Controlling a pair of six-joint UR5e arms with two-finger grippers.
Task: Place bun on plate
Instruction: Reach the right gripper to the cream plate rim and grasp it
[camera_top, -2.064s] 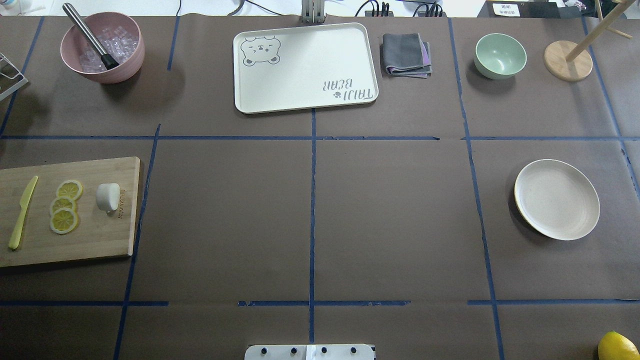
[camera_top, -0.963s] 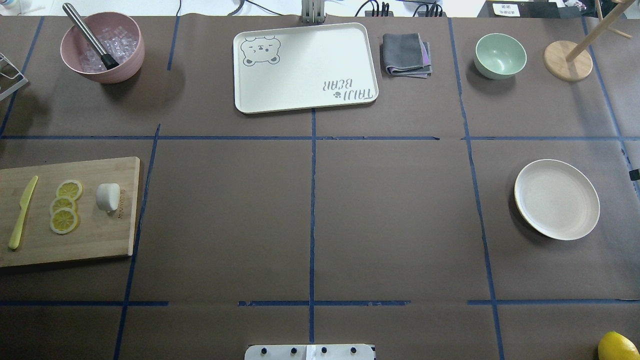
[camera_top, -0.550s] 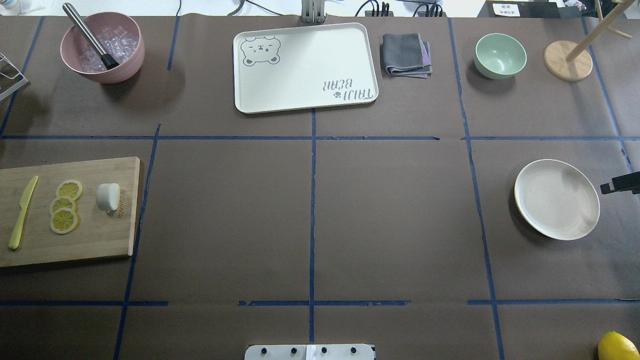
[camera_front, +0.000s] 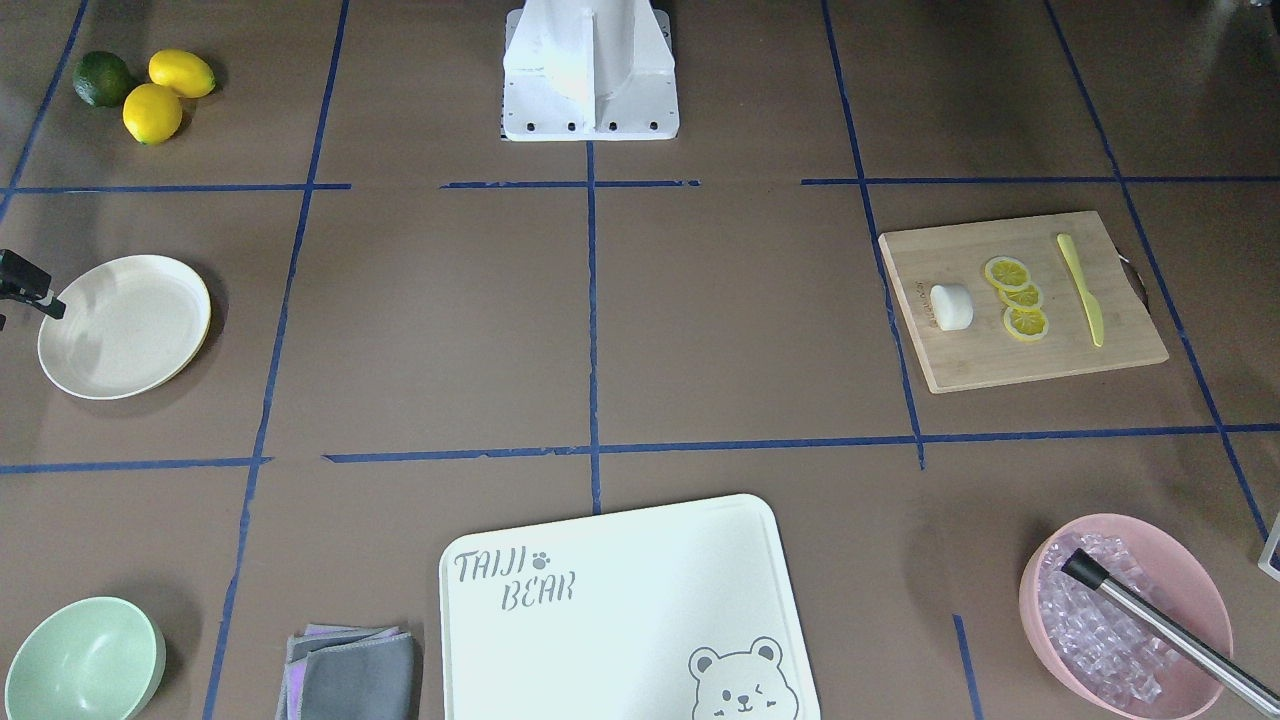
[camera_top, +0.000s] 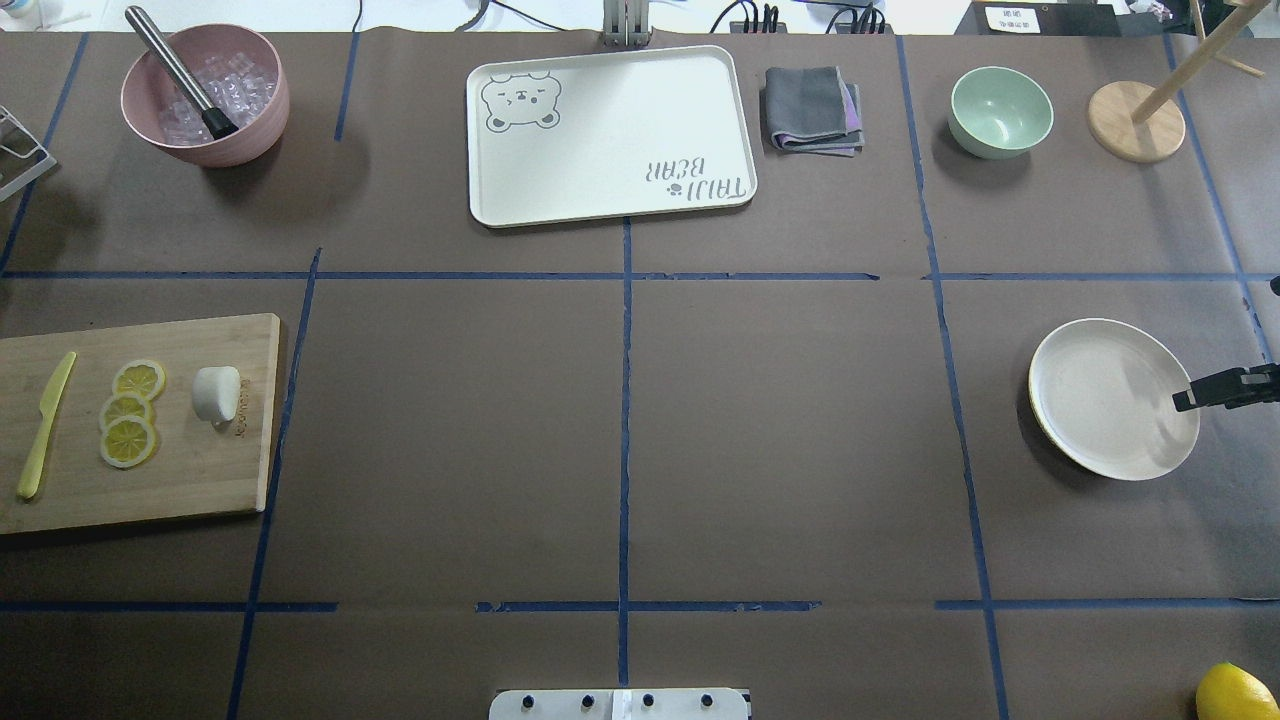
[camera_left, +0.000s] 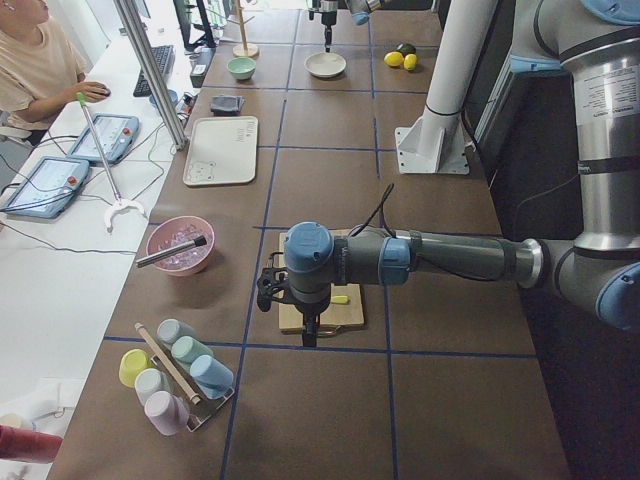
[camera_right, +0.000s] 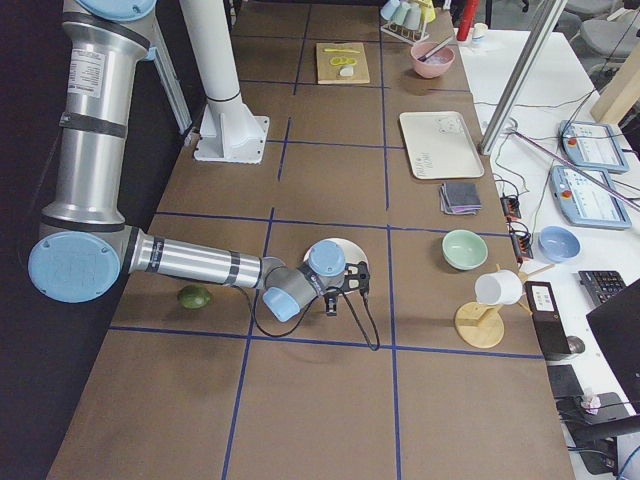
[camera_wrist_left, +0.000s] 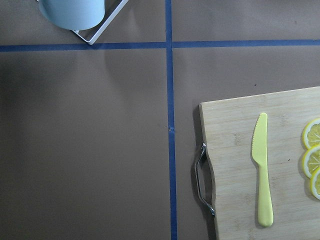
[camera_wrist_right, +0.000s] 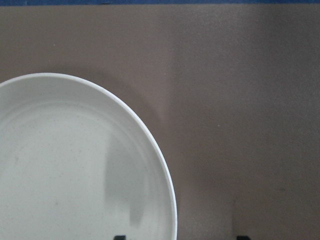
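You have the whole job ahead of you: the bun (camera_top: 216, 393) lies on the wooden cutting board (camera_top: 200, 470) at the robot's left end of the tabletop (camera_top: 620, 430), just beside the lemon slices (camera_top: 128, 410) and apart from the yellow knife (camera_top: 45, 425). Nothing touches it. The plate (camera_top: 1113, 398) sits bare at the opposite end, well apart from the bun. Your right gripper (camera_top: 1225, 388) hangs over the plate's outer rim. The right wrist view shows two dark fingertips set apart at its bottom edge, with only plate rim and tabletop between them, so it is spread and carrying nothing. Your left gripper (camera_left: 308, 335) shows only in the left side view, above the handle end of the board, and you cannot tell from there whether its fingers are apart or together. Its wrist camera takes in the knife and the edge of the lemon slices, but not the bun. By my reading, no step is done; reaching, grasping, carrying across and setting down all remain.
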